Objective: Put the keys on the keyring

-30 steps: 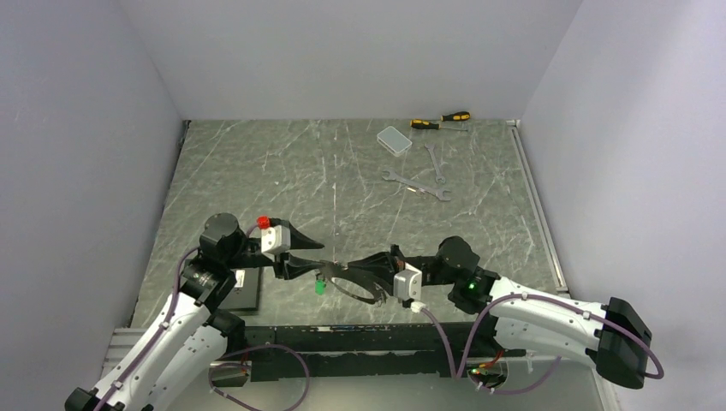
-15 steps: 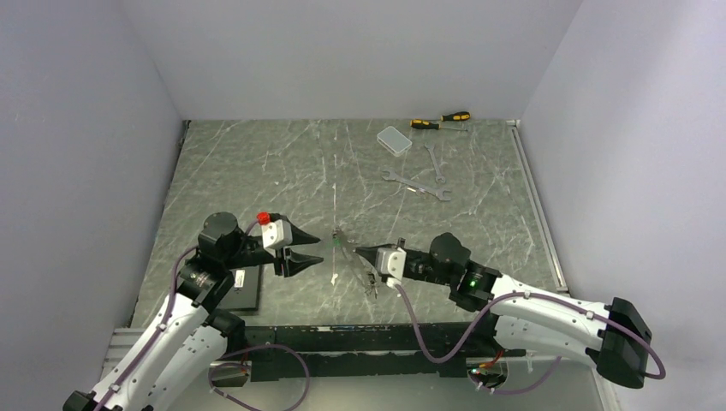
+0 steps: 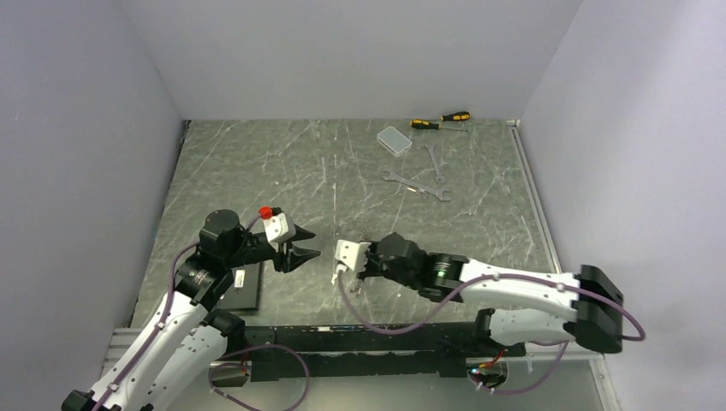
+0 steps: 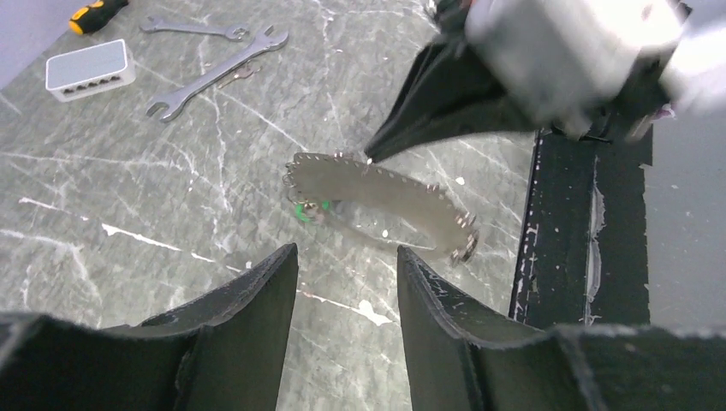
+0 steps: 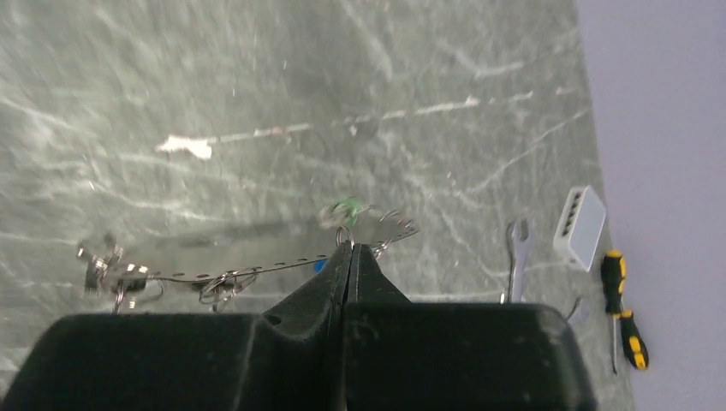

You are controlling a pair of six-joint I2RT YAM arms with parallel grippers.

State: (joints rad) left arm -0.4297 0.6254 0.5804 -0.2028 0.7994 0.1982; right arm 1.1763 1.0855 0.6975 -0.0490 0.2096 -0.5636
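Above the near edge of the counter [image 3: 257,171], the right gripper [image 5: 347,250], pinched shut on the keyring [image 5: 257,272] with its dangling keys [image 5: 345,210], had swung left toward the empty, half-open left gripper [image 4: 347,253].

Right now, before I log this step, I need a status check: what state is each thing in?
left gripper: open, empty, pointing at the keyring.
right gripper: shut on the keyring's wire.
keyring: held up in the air, motion-blurred.
keys: several seem to hang along the keyring, one green-headed.
wrenches: lying flat, far side, untouched.
screwdrivers: lying flat by the back wall.
white box: lying near the screwdrivers.
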